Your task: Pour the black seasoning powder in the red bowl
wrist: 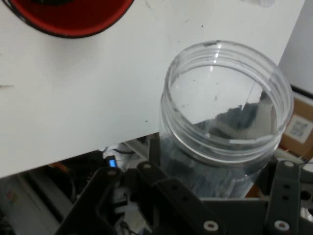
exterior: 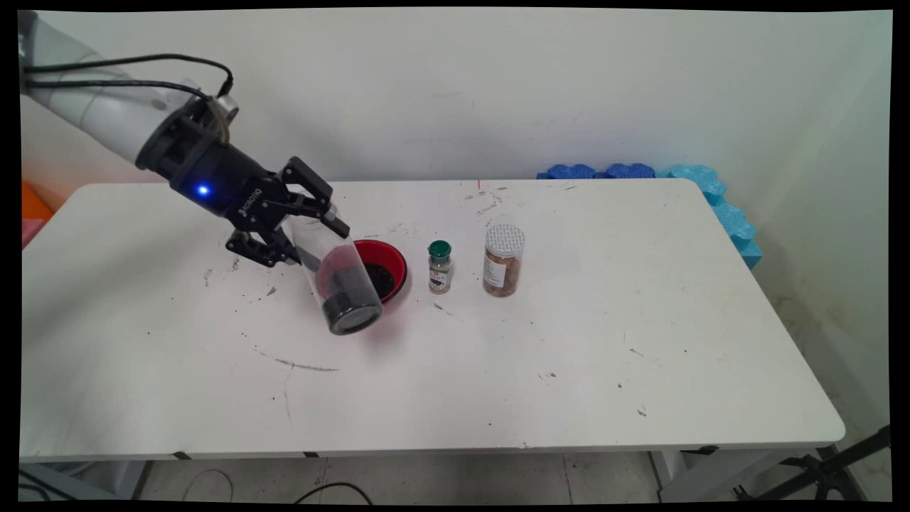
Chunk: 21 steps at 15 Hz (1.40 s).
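- My gripper was clamped on a clear plastic jar, one finger on either side of its body, left of centre in the main view.
- I held the jar tilted, its closed bottom pointing down toward the near side, dark granules gathered in its lower end.
- In the hand view the jar rose between my fingers, its threaded rim open.
- Just behind the jar sat a red bowl with dark contents.
- To the bowl's right stood a small green-capped spice bottle, then a white-lidded jar of brown pieces.
- All rested on the white table.
- Blue foam pieces lay at the far right corner.
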Motion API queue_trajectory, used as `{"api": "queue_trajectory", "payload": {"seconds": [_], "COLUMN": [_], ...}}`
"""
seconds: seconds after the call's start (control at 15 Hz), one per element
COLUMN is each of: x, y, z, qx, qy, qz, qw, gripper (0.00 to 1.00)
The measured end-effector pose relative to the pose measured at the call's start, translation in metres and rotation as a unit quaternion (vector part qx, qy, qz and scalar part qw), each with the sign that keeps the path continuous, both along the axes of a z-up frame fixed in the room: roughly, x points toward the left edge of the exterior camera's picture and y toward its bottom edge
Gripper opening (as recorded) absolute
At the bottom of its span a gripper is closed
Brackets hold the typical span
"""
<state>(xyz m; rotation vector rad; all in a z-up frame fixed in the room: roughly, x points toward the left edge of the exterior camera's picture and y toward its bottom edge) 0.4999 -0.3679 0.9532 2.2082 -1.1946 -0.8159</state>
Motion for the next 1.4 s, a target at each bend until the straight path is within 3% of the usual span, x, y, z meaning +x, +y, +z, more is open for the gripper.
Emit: {"api": "queue_trajectory", "payload": {"seconds": [0.27, 0.53, 0.93, 1.27, 1.4], "x": [-0.001, 0.000, 0.004, 0.011, 0.014], "y": [-0.007, -0.014, -0.026, -0.030, -0.031], "z": [-0.012, -0.023, -0.036, -0.042, -0.045], "qx": [0.042, 0.083, 0.146, 0.174, 0.187], "qy": [0.022, 0.048, 0.094, 0.114, 0.124], "qz": [0.045, 0.088, 0.160, 0.197, 0.215], "qw": [0.9979, 0.9915, 0.9717, 0.9580, 0.9504], "gripper": [0.00, 0.00, 0.00, 0.00, 0.00]}}
